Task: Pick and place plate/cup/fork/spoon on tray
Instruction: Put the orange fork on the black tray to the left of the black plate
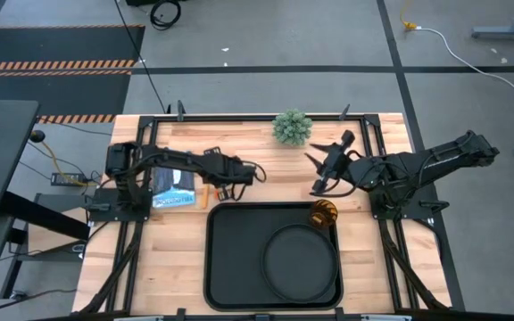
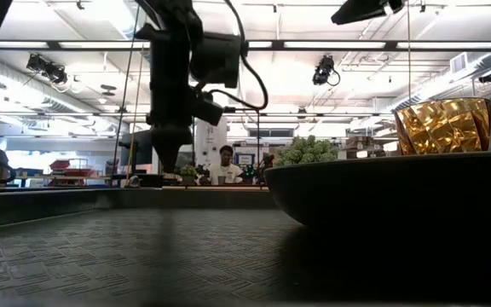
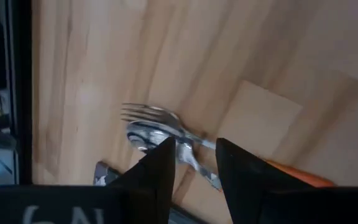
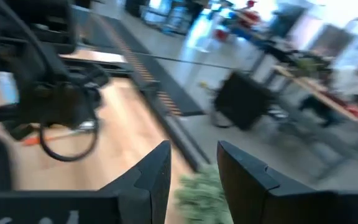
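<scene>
The black tray [image 1: 226,267] lies at the table's near middle. The round black plate [image 1: 302,260] rests on its right half, and the amber cup [image 1: 322,214] stands at its far right corner. The fork [image 3: 149,114] and the spoon [image 3: 143,134] lie side by side on the wood left of the tray's far left corner, their orange handles [image 3: 298,175] pointing away from the tines. My left gripper [image 3: 194,146] is open above them, one finger on either side of their necks. My right gripper [image 1: 313,174] is open and empty, raised beyond the cup near the plant.
A green bushy plant [image 1: 291,127] stands at the table's far middle. A blue and white packet [image 1: 175,189] lies left of the utensils, under my left arm. Bare wood shows left and right of the tray. A person [image 2: 226,162] stands far off in the room.
</scene>
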